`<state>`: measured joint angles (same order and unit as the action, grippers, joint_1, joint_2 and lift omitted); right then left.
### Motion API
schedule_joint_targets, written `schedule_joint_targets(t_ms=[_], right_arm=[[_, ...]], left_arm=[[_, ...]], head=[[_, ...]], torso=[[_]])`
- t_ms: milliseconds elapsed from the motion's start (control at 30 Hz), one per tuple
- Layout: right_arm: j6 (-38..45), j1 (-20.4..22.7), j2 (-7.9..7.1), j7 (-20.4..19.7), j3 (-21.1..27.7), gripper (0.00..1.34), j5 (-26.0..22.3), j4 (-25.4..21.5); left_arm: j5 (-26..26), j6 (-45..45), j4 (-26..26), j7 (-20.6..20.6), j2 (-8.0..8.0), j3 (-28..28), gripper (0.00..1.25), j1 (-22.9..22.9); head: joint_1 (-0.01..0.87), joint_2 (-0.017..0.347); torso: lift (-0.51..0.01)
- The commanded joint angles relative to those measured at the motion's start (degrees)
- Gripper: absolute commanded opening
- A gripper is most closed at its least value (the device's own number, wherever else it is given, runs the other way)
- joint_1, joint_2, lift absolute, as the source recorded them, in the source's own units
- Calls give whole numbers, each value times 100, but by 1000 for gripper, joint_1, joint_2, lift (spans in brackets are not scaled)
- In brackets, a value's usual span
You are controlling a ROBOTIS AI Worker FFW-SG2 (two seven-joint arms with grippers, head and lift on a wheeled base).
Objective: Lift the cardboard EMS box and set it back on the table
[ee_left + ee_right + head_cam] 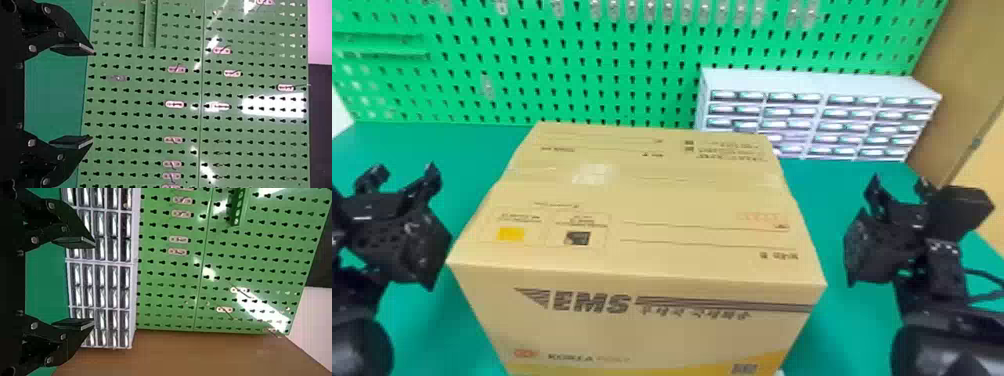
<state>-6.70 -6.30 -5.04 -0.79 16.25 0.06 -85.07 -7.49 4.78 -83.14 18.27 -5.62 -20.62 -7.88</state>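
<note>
See the box (652, 200) closed on the table (824, 195), between left gripper (405, 175) and right gripper (899, 181), apart from both. At left gripper (93, 96), find jaws released and spread wide; at right gripper (94, 283), likewise released and well parted. Beyond the box, see a green pegboard (542, 45) and, toward the right, white drawers (812, 82) just before it.

Box (642, 255): matt cardboard, shiny patch on top. Pegboard (266, 102): smooth, glossy, bright glare. Drawer unit (807, 84): looks plastic, smooth casing, shiny drawer fronts. Table (447, 150): smooth, mostly matt.
</note>
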Motion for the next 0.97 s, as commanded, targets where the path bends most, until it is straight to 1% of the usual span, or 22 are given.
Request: schedule_joint_targets(t_ms=[0,267,933], right_arm=[[2,-2,-5,0,-7,785,20,0],[19,-20,-23,0,1,785,55,-36],[19,-20,-14,0,-16,785,82,-53]], left_arm=[[-24,23,0,1,0,-21,793,5],[-24,23,-27,1,0,-30,793,-3],[-24,23,-88,1,0,-47,793,-3]], head=[[678,-14],[678,-14],[678,-14]], torso=[[-94],[-94],[-94]])
